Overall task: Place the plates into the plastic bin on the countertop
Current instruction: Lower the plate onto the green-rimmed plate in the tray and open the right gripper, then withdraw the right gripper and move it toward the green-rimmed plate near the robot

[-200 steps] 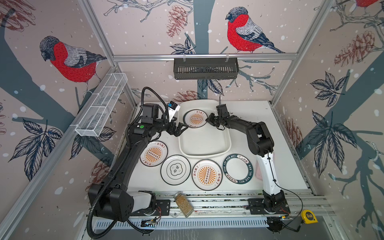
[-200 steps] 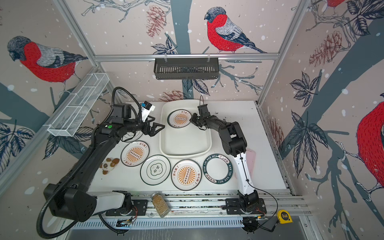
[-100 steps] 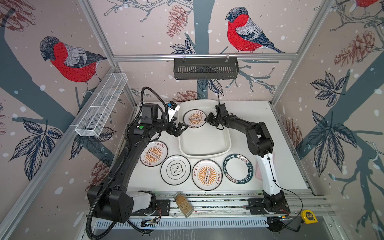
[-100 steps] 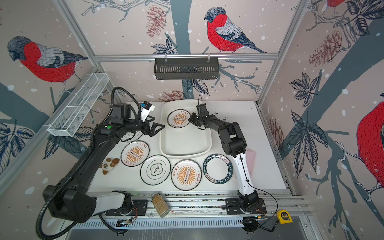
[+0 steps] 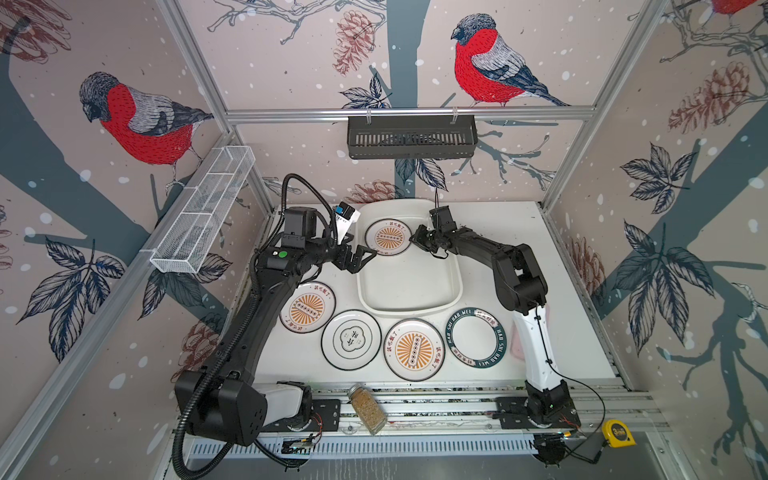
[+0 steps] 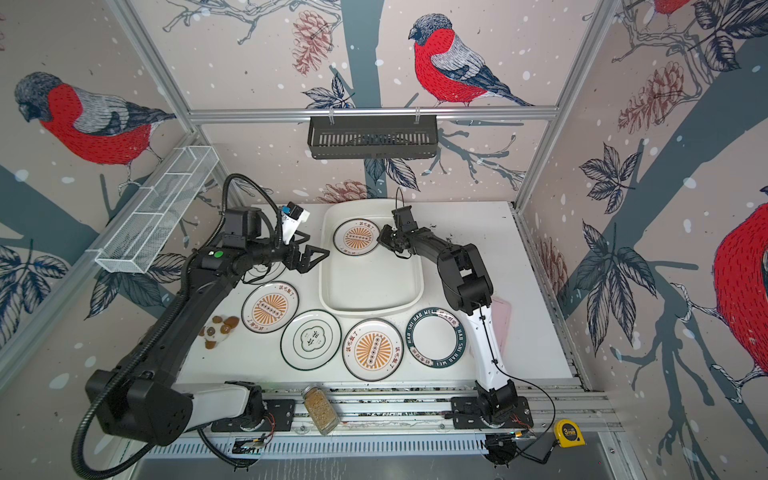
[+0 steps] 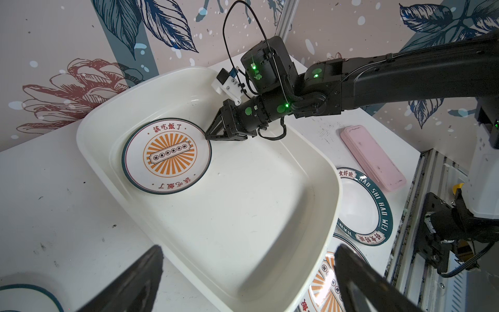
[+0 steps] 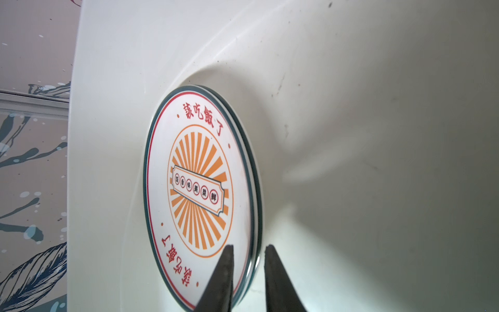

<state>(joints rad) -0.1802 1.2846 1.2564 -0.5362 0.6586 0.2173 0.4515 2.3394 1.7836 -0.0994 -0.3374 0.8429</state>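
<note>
The cream plastic bin [image 5: 409, 309] stands at the back of the white countertop [image 5: 569, 266]. Two stacked plates lie flat in its far left corner, a sunburst one on top. My right gripper [image 5: 413, 240] is low at that plate's right edge. In the right wrist view its fingers [image 8: 248, 247] straddle the plate [image 8: 199, 189] rim, slightly open, with a sliver of gap beside the rim. My left gripper [image 5: 365, 258] hovers wide open and empty at the bin's left rim. Several more plates lie in front of the bin: two sunburst [image 5: 307, 306] [image 5: 414, 350], a cloud-emblem one [image 5: 351, 339], a green-lettered one [image 5: 476, 337].
A pink flat case [image 7: 372, 159] lies by the right arm's base link. A brown plush toy [image 6: 218, 330] sits left of the plates. A spice jar [image 5: 368, 409] and a yellow tape measure [image 5: 619, 432] rest on the front rails. A black rack [image 5: 411, 137] and a wire basket [image 5: 203, 208] hang on the walls.
</note>
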